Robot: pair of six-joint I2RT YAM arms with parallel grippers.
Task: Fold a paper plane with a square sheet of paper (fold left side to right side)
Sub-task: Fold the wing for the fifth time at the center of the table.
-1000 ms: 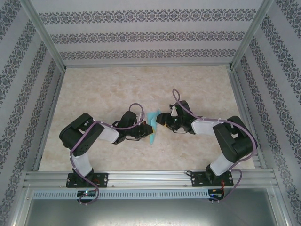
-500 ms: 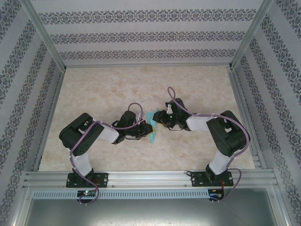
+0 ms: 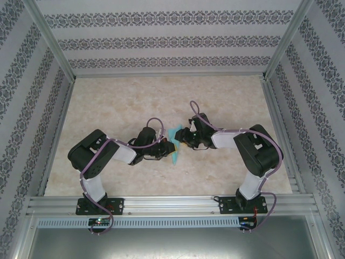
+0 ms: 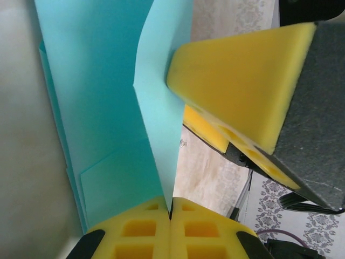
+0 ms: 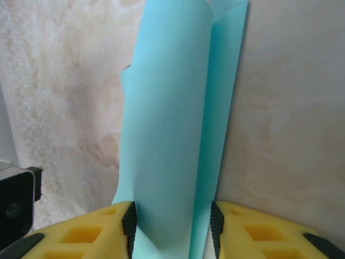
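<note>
The sheet of paper (image 3: 175, 155), light turquoise and folded into a narrow long shape, lies mid-table between both grippers. My left gripper (image 3: 168, 147) comes from the left and is shut on a raised flap of the paper (image 4: 156, 108), its yellow fingertips (image 4: 140, 232) pressed together at the flap's lower end (image 4: 170, 211). My right gripper (image 3: 180, 139) reaches in from the right; one of its yellow fingers (image 4: 242, 81) rests against the flap's upper part. In the right wrist view the paper (image 5: 167, 135) bulges between the two pads, which press on its two long edges (image 5: 172, 229).
The marbled tabletop (image 3: 108, 108) is bounded by aluminium rails: one along the near edge (image 3: 172, 204) and uprights at the sides. Patterned walls stand behind and at both sides. Both arm bases sit at the near rail.
The right arm has shifted slightly left toward the paper and its jaws have narrowed onto it. The left arm and its grip are unchanged.
</note>
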